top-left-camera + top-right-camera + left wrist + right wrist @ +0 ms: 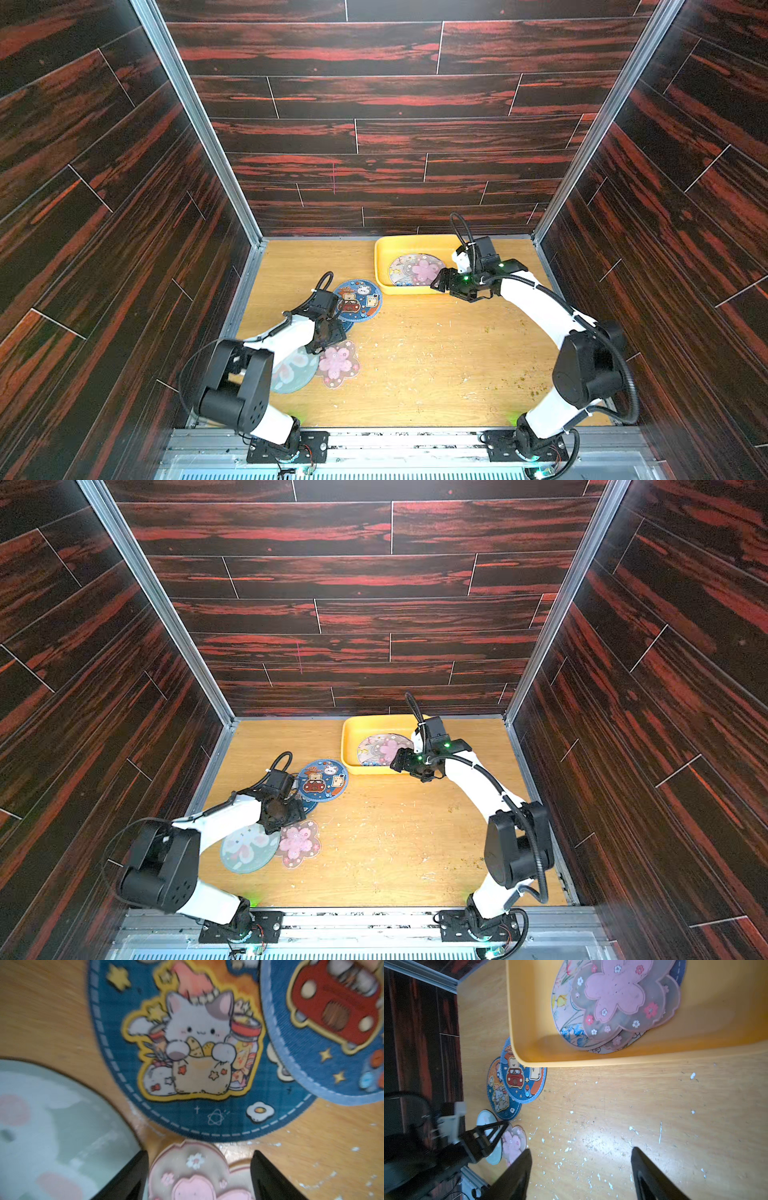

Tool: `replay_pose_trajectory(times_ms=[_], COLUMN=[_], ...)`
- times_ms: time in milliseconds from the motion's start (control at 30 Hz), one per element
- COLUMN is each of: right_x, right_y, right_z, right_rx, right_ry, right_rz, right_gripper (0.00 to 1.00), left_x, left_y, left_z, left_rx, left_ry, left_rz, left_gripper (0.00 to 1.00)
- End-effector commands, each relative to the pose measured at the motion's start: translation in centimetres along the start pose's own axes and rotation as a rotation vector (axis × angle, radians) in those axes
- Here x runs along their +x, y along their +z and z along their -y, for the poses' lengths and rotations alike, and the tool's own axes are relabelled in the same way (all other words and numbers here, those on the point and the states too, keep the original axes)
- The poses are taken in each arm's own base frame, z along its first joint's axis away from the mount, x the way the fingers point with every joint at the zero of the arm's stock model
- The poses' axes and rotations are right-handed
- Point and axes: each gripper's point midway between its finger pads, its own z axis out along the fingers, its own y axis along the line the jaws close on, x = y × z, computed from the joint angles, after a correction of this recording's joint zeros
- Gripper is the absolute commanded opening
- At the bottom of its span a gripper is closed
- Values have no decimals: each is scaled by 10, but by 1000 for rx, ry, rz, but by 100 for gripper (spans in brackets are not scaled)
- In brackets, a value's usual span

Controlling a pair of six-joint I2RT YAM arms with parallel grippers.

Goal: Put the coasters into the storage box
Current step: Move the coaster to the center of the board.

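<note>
Pick step: left gripper (199, 1153) spread, pink blossom coaster (193, 1184) between jaws | right gripper (580, 1149) spread, empty, storage box (571, 1059) ahead | next: probably pinch blossom's thin edge.

Top views evenly lit, sharp. Left wrist view soft, blurred at edges. Right wrist view: glare patch on scuffed light wooden tabletop (600, 1136); shadow inside shallow yellow plastic tray (517, 1022).
</note>
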Motion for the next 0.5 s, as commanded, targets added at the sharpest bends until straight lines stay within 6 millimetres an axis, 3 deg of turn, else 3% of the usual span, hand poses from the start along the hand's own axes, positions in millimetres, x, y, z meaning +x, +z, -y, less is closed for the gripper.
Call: replay_pose_trajectory(times_ms=[0, 267, 467], right_x=[0, -4, -3], right_y=[-15, -17, -16], right_z=[-7, -10, -9], right_rx=[-16, -15, -14], right_ry=[-10, -21, -20], right_rz=[30, 38, 34], right_gripper=[77, 77, 78], left_x=[0, 23, 43], left_y=[2, 10, 4], left_z=[6, 11, 24], left_rx=[29, 80, 117], left_ry=[17, -13, -26], left_rz=[-21, -102, -125], left_gripper=[80, 79, 78])
